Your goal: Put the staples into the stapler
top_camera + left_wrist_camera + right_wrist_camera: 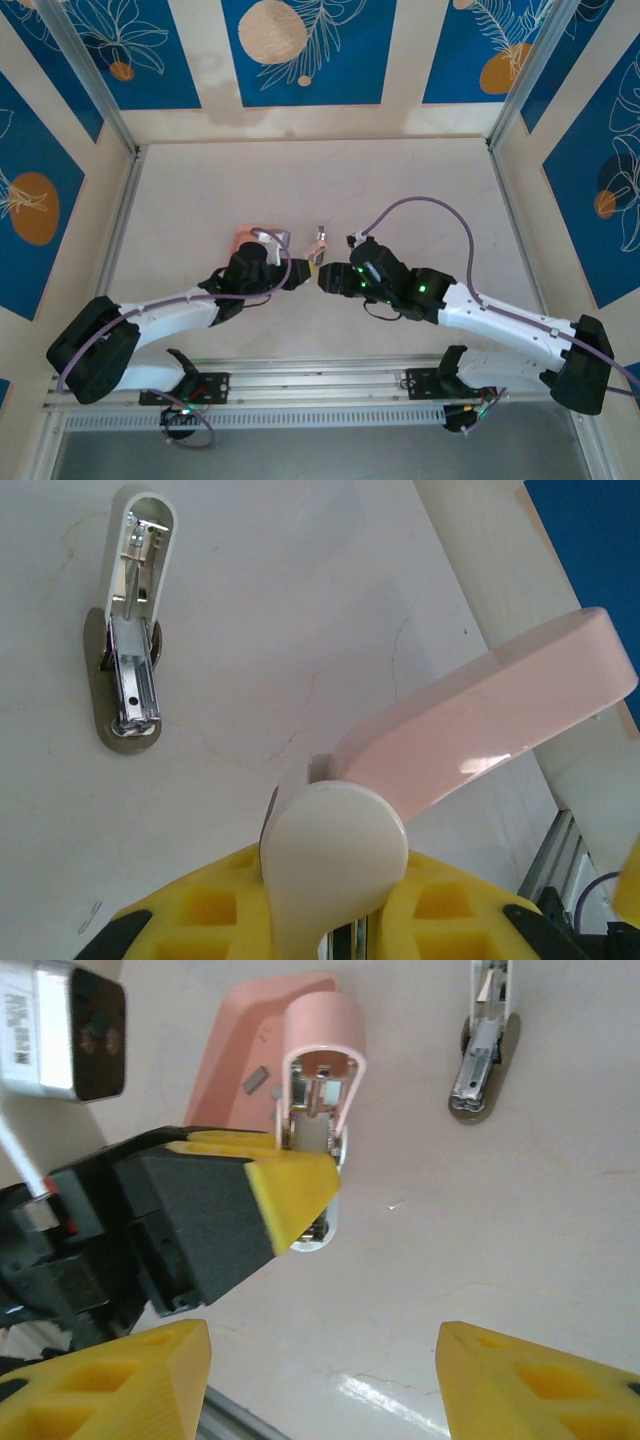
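1. Top external view: the small grey metallic hinged stapler (pixel 320 243) lies on the pale table (pixel 420 190). The flat salmon-pink tray (pixel 243 237) sits to its left, partly covered by the left arm.
2. The left gripper (pixel 296 274) and the right gripper (pixel 328 278) face each other just in front of the grey stapler. What lies between their tips is too small to make out, and neither set of jaws can be read here.
3. Left wrist view: the grey stapler (pixel 130 640) lies flat and apart from the gripper, its white cover swung open past a chrome magazine on a grey oval base. I cannot tell whether the channel holds anything.
4. To the right of it, the left gripper (pixel 335 910) is clamped on a glossy pink-and-cream plastic stapler (pixel 470 735). The cream rounded end sits between the yellow pads and the pink upper arm is hinged up. The fingers are cut off by the bottom edge.
5. A tiny thin metal sliver (pixel 90 912) lies on the table in front of the grey stapler.
6. Right wrist view: the grey stapler (pixel 483 1065) is cut off by the top edge. To its left, the left gripper (pixel 300 1190) grips the pink stapler (pixel 318 1080). Only one yellow fingertip shows; the other is hidden behind the stapler.
7. Further left, one short dark-grey staple strip (pixel 257 1080) rests on the tray (pixel 245 1040).
8. The right gripper (pixel 325 1360) is spread wide and holds nothing. Its yellow fingers are cropped by the bottom edge.
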Controlling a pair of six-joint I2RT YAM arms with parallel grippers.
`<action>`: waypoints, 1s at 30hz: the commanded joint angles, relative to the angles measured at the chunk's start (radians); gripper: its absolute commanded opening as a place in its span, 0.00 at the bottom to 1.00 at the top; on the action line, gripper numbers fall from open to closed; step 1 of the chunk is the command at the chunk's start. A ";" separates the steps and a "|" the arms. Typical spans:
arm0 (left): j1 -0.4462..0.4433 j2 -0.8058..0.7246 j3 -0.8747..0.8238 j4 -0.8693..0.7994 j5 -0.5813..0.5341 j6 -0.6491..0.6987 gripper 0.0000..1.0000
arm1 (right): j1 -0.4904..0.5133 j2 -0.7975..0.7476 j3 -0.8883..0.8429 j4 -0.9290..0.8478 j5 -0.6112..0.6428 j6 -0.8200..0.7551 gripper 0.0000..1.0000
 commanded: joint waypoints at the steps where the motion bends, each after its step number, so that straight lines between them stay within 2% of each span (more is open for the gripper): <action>1: -0.011 0.007 -0.009 0.049 -0.014 -0.057 0.12 | 0.008 0.023 -0.018 0.049 0.065 0.042 0.61; 13: -0.011 0.004 -0.021 0.071 -0.009 -0.072 0.12 | -0.001 0.083 -0.003 0.135 0.068 0.017 0.62; 30: -0.013 0.020 -0.028 0.150 0.039 -0.062 0.12 | -0.107 0.213 0.052 0.299 0.004 0.008 0.62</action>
